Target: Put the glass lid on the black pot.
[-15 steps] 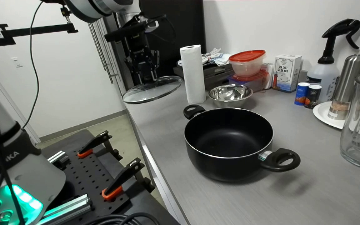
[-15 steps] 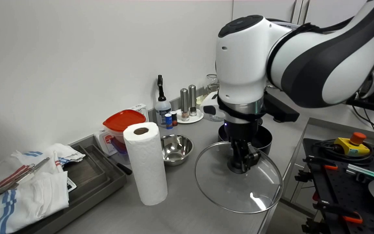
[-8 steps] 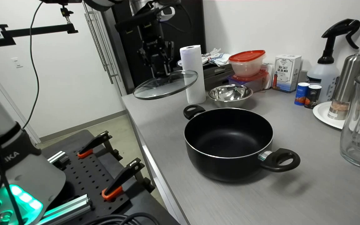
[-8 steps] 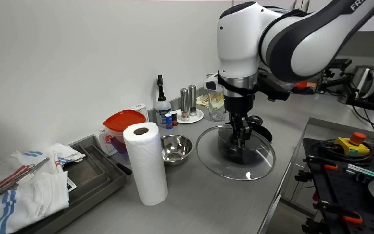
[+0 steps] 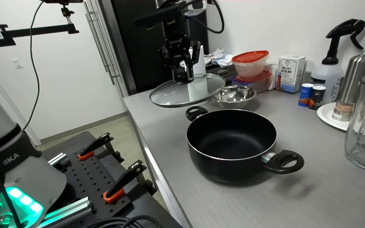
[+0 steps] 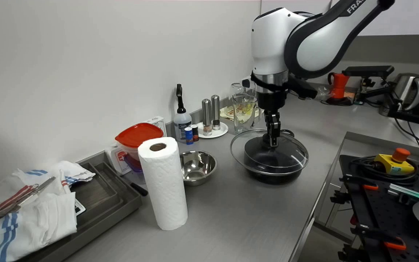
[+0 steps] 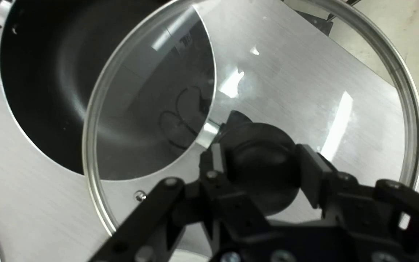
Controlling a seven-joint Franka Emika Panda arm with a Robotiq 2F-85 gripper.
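Observation:
The glass lid hangs in the air, slightly tilted; it shows in both exterior views (image 5: 169, 96) (image 6: 247, 154) and fills the middle of the wrist view (image 7: 286, 91). My gripper (image 5: 183, 77) (image 6: 270, 142) (image 7: 260, 160) is shut on its dark centre knob (image 7: 264, 182), with one pad on each side. The black pot (image 5: 230, 169) (image 6: 276, 179) (image 7: 49, 91) stands uncovered on the counter. In the wrist view the lid overlaps only one side of the pot and the near handle. In an exterior view the lid is above and beyond the pot's far handle (image 5: 196, 112).
The steel bowl (image 5: 233, 96) stands close behind the lid. A paper towel roll (image 6: 164, 182) stands upright nearby. A glass pitcher (image 5: 364, 133), a white plate with grinders (image 6: 213, 130) and a spray bottle (image 5: 328, 76) stand along the wall side. The counter's edge (image 5: 166, 190) runs beside the pot.
My gripper has carried the lid over the counter toward the pot, past the paper towel roll. It has kept hold of the knob. The pot has not moved.

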